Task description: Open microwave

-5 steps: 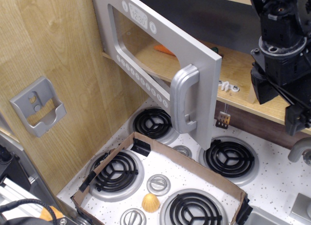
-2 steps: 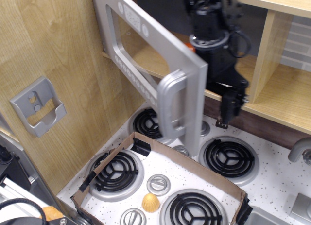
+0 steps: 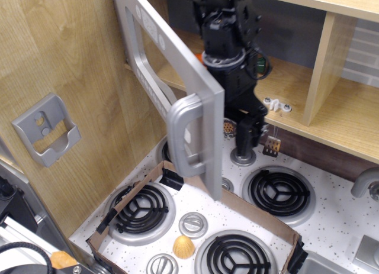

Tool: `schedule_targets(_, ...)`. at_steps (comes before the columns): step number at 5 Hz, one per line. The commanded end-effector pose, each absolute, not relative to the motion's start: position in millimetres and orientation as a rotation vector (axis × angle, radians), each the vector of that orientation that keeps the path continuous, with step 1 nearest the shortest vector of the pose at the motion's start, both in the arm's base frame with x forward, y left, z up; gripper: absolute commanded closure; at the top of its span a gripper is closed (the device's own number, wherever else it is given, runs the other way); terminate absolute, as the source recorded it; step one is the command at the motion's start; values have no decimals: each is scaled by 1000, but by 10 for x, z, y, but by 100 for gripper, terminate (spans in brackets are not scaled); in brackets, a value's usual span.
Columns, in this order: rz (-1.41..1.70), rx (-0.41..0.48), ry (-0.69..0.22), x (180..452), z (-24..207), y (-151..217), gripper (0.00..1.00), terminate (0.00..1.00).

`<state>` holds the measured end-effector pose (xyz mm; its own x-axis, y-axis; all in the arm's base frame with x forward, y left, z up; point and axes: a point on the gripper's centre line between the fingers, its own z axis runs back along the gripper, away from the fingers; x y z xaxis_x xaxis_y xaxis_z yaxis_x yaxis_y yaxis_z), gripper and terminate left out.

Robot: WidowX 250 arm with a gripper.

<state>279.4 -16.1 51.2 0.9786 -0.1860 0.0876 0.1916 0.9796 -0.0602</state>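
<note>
Nearest the camera, a cardboard tray (image 3: 237,206) lies on the speckled white tabletop (image 3: 337,218), fencing in the front black coil burners (image 3: 141,208), some grey knobs (image 3: 193,223) and a small yellow shell-shaped piece (image 3: 183,246). Another coil burner (image 3: 278,192) sits outside the tray toward the right.

On the wooden wall to the left hangs a small grey slotted bracket (image 3: 46,131).

Above the tray the microwave (image 3: 172,90) has its door swung wide — the grey panel stands out from the cabinet, its free edge toward the camera, and the grey loop handle (image 3: 185,137) hangs over the tray's far rim. The clear window and the row of round white buttons are seen at a steep angle.

Just behind the door's free edge the black robot arm (image 3: 228,46) reaches down, with the tool (image 3: 246,138) low beside the door, above a grey knob at the back of the stove. Its fingers are parted wide.

Farther back is a wooden shelf (image 3: 308,102) with a white latch (image 3: 277,105) on its edge.
</note>
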Motion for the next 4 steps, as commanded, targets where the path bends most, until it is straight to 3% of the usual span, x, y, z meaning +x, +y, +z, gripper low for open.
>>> schedule_targets(1,-128,-49,-160,2549,564,86,0,0)
schedule_targets(3,-180,-44,-159,2739,603,-6,0,0)
schedule_targets(4,-180,-44,-159,2739,603,-6,0,100)
